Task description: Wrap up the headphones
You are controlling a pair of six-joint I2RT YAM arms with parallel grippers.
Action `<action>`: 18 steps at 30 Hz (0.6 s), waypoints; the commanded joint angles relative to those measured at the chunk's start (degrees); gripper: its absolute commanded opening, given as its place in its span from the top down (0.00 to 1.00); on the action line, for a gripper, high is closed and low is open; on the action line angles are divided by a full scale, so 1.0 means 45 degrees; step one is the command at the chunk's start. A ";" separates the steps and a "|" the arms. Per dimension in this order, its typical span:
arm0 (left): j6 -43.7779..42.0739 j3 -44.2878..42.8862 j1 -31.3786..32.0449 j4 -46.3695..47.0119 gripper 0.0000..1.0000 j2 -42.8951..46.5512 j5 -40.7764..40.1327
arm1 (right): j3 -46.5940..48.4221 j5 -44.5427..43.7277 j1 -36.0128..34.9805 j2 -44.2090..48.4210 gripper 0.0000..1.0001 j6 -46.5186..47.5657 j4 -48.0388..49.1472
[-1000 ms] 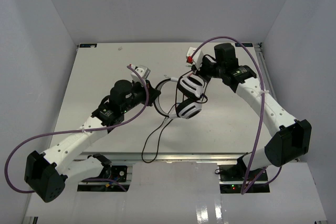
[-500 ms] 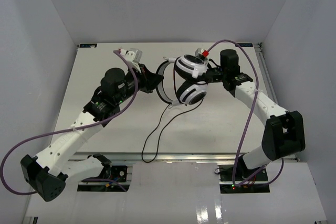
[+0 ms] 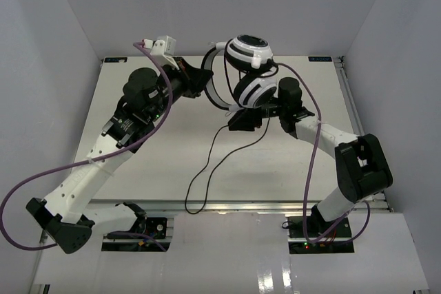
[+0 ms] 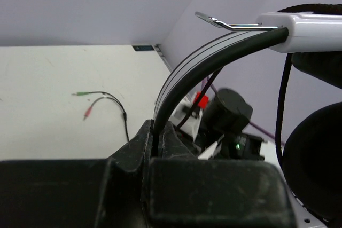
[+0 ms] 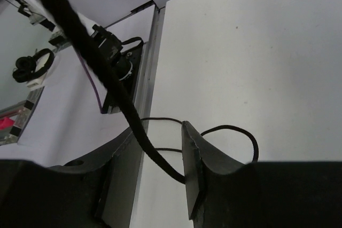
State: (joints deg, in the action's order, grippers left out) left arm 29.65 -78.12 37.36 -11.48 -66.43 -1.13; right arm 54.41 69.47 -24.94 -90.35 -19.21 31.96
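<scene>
The headphones [image 3: 253, 91] hang above the table [image 3: 289, 170], their headband [image 4: 214, 52] clamped tight in the left gripper [image 4: 157, 132]. The right gripper [image 5: 157, 156] stands part open, and the cable [image 5: 113, 86] runs between its jaws, seemingly ungripped. The plugs [image 4: 81, 93] lie on the table. Winding looks barely begun. Next, the right gripper should pinch the cable and loop it round the headband. No container shows.
</scene>
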 commanded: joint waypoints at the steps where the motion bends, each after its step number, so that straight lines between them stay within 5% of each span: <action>1: 0.0030 -0.1271 0.0017 0.0616 1.00 0.0034 -0.2123 | -0.1176 0.0347 -0.0316 0.0398 0.55 -0.1579 0.3055; 11: -0.0481 -0.3318 -0.0002 0.0508 1.00 -0.1153 -0.3883 | -0.2478 0.0773 -0.1877 0.0545 0.54 -0.3571 0.7464; 18: -0.1026 -0.4534 -0.0613 0.0228 1.00 -0.2609 -0.5089 | -0.3329 0.1099 -0.2481 0.1351 0.60 -0.3746 0.8564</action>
State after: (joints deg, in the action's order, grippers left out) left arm 25.06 -95.05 36.73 -14.11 -77.16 -18.85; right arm 41.29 72.39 -34.80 -87.79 -35.14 63.00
